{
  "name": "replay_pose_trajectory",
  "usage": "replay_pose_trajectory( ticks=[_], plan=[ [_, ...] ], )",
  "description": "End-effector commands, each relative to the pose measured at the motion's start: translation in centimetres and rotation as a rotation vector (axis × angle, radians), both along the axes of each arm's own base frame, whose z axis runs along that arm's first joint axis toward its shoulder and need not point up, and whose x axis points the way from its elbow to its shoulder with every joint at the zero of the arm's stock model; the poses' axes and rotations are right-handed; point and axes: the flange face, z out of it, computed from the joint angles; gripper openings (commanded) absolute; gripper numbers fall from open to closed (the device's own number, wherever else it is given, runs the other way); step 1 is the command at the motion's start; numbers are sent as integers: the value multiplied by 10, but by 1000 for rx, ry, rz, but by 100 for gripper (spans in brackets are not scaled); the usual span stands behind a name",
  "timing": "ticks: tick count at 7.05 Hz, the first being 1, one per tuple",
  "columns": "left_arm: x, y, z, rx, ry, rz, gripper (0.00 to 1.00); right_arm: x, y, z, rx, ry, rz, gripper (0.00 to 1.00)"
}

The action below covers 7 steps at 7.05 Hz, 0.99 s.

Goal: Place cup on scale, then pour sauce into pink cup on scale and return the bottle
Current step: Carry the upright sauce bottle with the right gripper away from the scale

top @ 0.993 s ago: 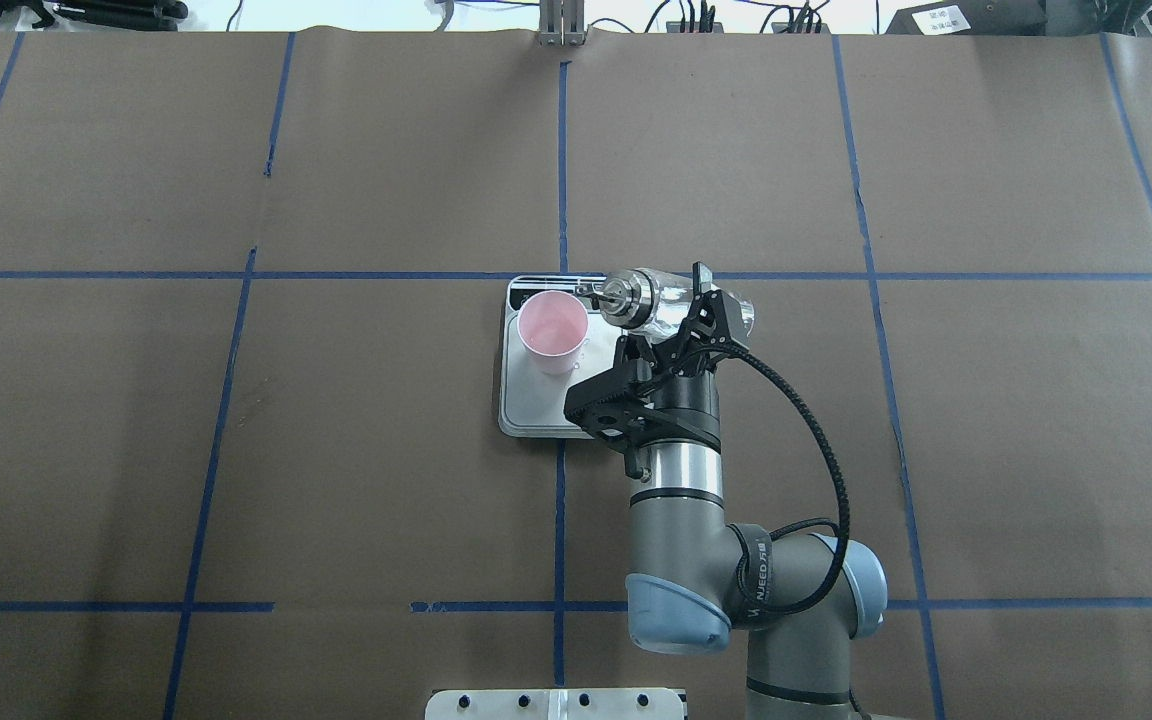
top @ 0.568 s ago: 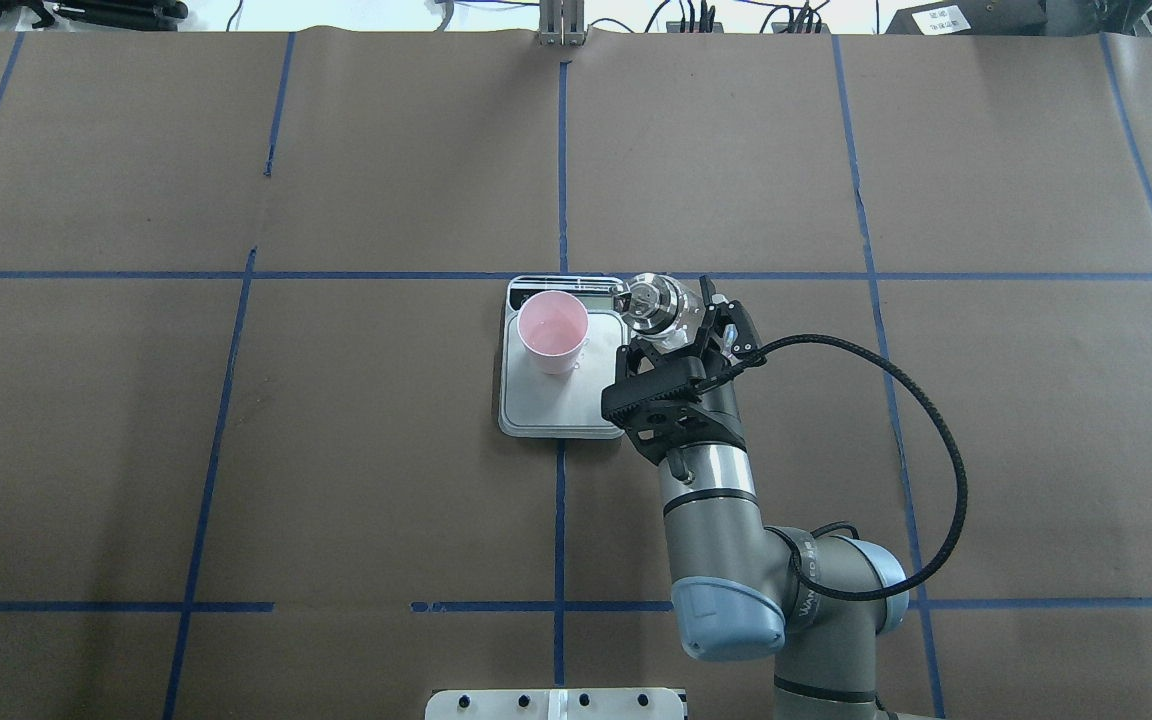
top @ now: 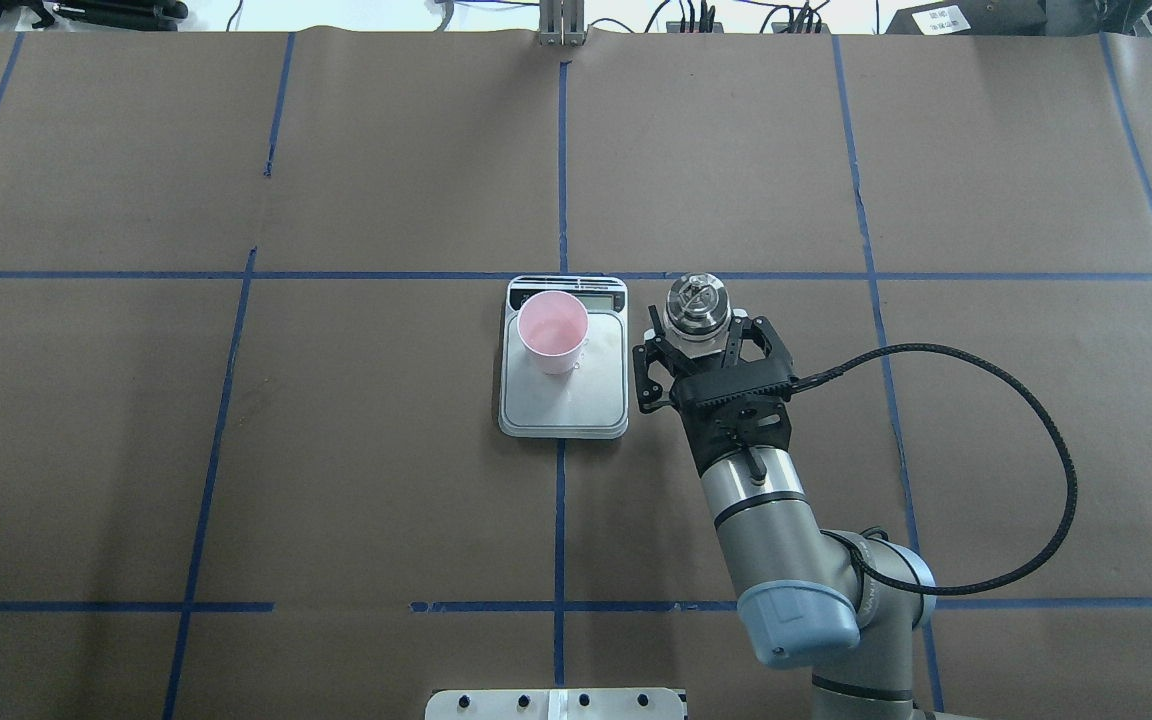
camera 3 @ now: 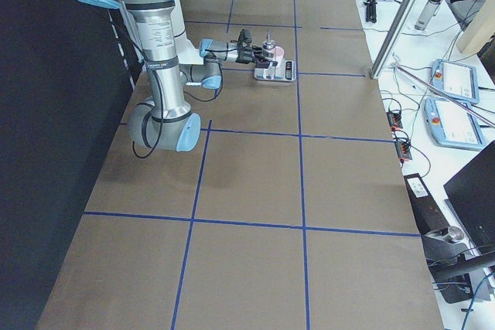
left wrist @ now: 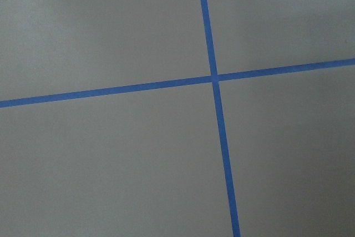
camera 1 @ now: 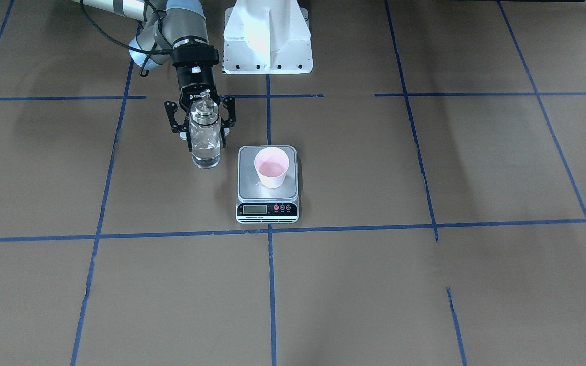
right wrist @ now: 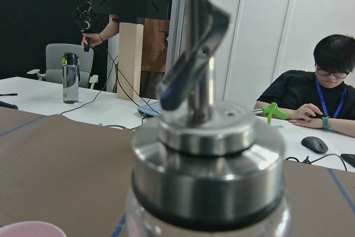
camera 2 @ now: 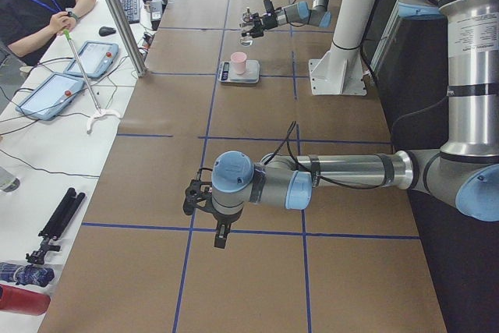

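Note:
The pale pink cup [top: 553, 330] stands upright on the silver scale [top: 564, 405], towards its display end. Right of the scale, apart from it, my right gripper [top: 701, 335] is shut on the clear glass bottle [top: 698, 300], which is upright with its silver collar and spout on top. Clear sauce [camera 1: 205, 151] fills the bottle's lower part. Its base is held well above the table. The right wrist view shows the bottle's collar [right wrist: 208, 159] close up and the cup's rim [right wrist: 30, 230]. My left gripper [camera 2: 191, 196] hangs far off over bare paper; I cannot tell its state.
The robot's white pedestal [camera 1: 267, 35] stands in front of the scale. Blue tape lines [top: 561, 150] cross the brown paper. A side table [camera 2: 47, 115] holds tablets and cables, with a seated person [camera 2: 31, 1] at it. The left wrist view shows only paper and a tape cross [left wrist: 215, 77].
The bottle went from tilted with its spout over the cup to upright. My right arm carried it rightwards, off the scale's edge. The cup and scale stayed put.

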Motion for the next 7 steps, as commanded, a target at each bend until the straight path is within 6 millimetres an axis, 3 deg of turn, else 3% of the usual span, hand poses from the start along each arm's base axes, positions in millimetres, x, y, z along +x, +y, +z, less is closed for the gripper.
replay_pose_trajectory(
  ticks=[1,5,7],
  plan=[
    [-1,0,-1,3,-5,0,100,35,6,53,3,-91,-3,0],
    [-1,5,3,-6,-7,-1,100,102,0,154,-40,-24,42,0],
    [0,5,3,-6,-7,1,100,107,-2,178,-70,-44,57,0]
  ],
)
